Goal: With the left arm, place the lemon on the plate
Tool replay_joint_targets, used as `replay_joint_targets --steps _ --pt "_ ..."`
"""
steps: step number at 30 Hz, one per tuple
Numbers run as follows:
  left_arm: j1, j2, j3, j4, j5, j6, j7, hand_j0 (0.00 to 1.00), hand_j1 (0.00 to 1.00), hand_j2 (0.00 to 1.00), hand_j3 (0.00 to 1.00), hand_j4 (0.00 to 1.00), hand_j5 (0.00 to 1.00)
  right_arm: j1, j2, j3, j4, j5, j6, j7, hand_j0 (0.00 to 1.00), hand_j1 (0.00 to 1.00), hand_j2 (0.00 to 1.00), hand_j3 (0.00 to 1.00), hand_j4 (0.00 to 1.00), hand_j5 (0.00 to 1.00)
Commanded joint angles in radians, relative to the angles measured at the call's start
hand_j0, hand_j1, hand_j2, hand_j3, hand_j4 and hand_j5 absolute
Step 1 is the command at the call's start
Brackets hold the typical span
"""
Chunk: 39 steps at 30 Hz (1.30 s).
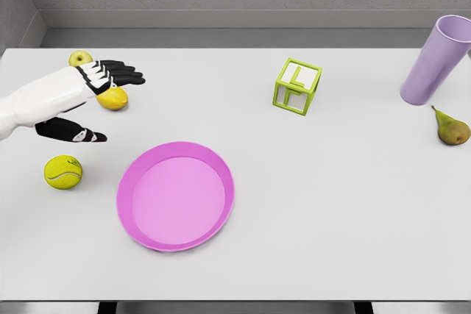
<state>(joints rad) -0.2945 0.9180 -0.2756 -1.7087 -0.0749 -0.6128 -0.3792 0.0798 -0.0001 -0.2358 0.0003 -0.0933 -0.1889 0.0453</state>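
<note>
In the head view, the left hand [88,97] is seen at the table's left, its black fingers [121,73] spread and extended over the lemon [112,98], with the thumb [73,132] held apart below; nothing is grasped. The lemon is found resting on the white table [331,204], partly covered by the fingers (contact cannot be judged). A small yellow-green apple [80,57] is seen just behind the hand. A tennis ball [63,171] lies left of the pink plate [136,207], which is well apart from the lemon. Further right are placed a green wireframe cube [297,86], a tilted lilac cup [436,60] and a pear [451,128].
</note>
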Motion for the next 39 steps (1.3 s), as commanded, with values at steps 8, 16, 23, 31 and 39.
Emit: replay_joint_targets --steps 8,16,23,31,39 --pt "0.000 0.002 0.001 -0.002 0.009 0.002 -0.001 1.00 1.00 1.00 1.00 1.00 1.00 0.000 0.000 0.000 0.000 0.000 -0.001 -0.002 1.00 1.00 1.00 1.00 1.00 1.00" --pt "0.008 -0.001 -0.010 0.000 -0.031 0.002 -0.006 1.00 1.00 1.00 1.00 1.00 1.00 0.000 0.000 0.001 0.000 0.000 0.000 -0.001 1.00 1.00 1.00 1.00 1.00 1.00" --pt "-0.012 0.125 0.010 0.101 -0.052 0.002 -0.006 1.00 1.00 1.00 1.00 1.00 1.00 0.000 0.000 0.001 0.000 0.000 0.000 -0.001 1.00 1.00 1.00 1.00 1.00 1.00" --pt "-0.017 0.124 0.019 0.167 -0.051 0.002 -0.012 1.00 1.00 1.00 1.00 1.00 1.00 0.000 0.000 0.000 0.000 0.000 0.000 -0.001 1.00 1.00 1.00 1.00 1.00 1.00" --pt "-0.054 -0.013 0.016 0.213 -0.183 0.002 -0.184 1.00 1.00 1.00 1.00 1.00 1.00 0.000 0.000 0.001 0.000 0.000 0.000 -0.001 1.00 1.00 1.00 1.00 1.00 1.00"
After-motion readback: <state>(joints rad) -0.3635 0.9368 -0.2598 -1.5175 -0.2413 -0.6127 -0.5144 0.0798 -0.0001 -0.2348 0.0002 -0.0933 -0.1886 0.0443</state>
